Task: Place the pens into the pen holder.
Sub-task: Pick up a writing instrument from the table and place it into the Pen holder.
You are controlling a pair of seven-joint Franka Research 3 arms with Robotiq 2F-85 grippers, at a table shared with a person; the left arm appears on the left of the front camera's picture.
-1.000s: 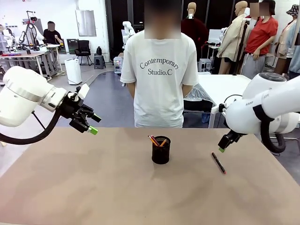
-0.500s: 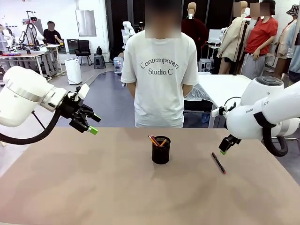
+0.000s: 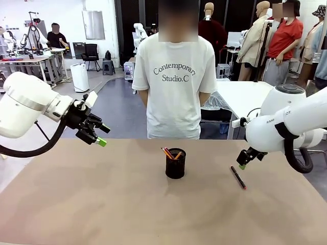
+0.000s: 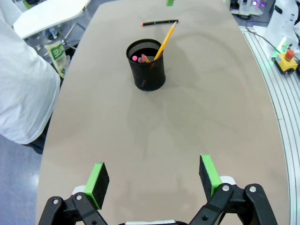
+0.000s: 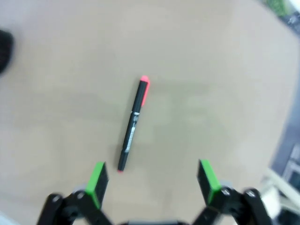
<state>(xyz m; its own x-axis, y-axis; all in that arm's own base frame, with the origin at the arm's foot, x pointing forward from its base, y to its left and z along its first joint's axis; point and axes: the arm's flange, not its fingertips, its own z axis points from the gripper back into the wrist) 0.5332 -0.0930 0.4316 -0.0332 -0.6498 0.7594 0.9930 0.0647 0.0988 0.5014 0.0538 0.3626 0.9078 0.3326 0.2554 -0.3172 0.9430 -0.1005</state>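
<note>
The black mesh pen holder (image 3: 175, 163) stands mid-table with a yellow-orange pen (image 4: 165, 39) and a pinkish-red pen (image 4: 140, 58) leaning inside it. A black pen with a red tip (image 3: 238, 177) lies flat on the table to the holder's right, also seen as the black pen (image 5: 133, 125) in the right wrist view. My right gripper (image 3: 242, 163) hovers just above that pen's far end, open, with the pen lying ahead between its fingers (image 5: 98, 182). My left gripper (image 3: 100, 136) hangs open and empty above the table's far-left edge, well away from the holder.
A person in a white T-shirt (image 3: 176, 76) stands at the far side of the brown table (image 3: 127, 204), hands behind the back. The table's near edge meets a metal rail with a red stop button (image 4: 289, 54).
My right arm has shifted slightly, its gripper dipping a little lower near the black pen. The left arm, the holder and the pens have not moved.
</note>
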